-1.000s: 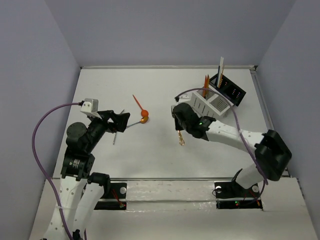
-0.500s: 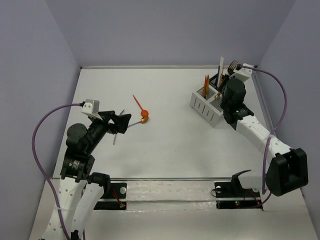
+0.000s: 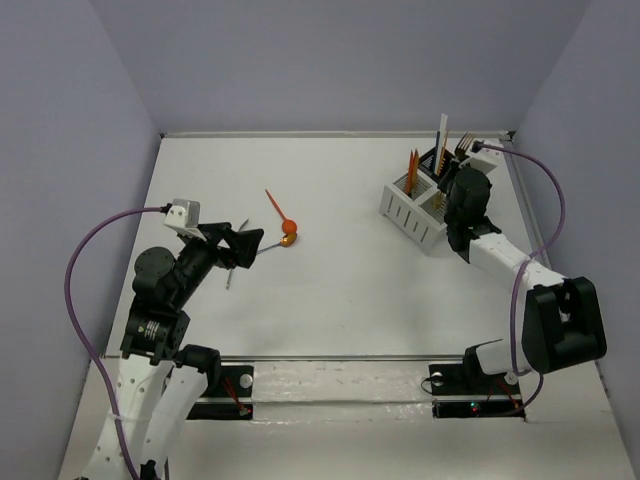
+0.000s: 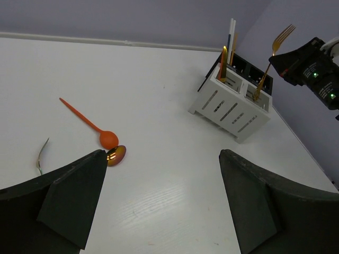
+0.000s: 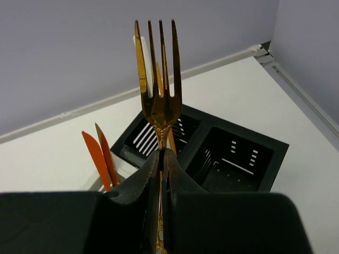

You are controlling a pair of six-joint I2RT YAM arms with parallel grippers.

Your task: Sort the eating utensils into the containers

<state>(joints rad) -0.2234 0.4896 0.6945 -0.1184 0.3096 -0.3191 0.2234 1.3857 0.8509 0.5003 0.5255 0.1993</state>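
Pale table (image 3: pixel 330 290) carries the white caddy (image 3: pixel 412 207) and black box (image 5: pixel 233 159) far right. The right gripper (image 5: pixel 161 157), at mid-table a second ago, pinches a gold fork (image 5: pixel 159 79) upright there; only its wrist view shows the clamp. The left gripper (image 4: pixel 161 169) gapes empty near the orange spoon (image 4: pixel 87 121).

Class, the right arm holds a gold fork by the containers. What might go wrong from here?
1. The right gripper pinches the fork on its thin handle, tines up; it may pivot or slip when lowered.
2. Its lower end sits close to the white caddy rim; it may snag and shove the caddy.
3. The orange spoon and gold spoon lie bowl to bowl, so picking one may drag the other.
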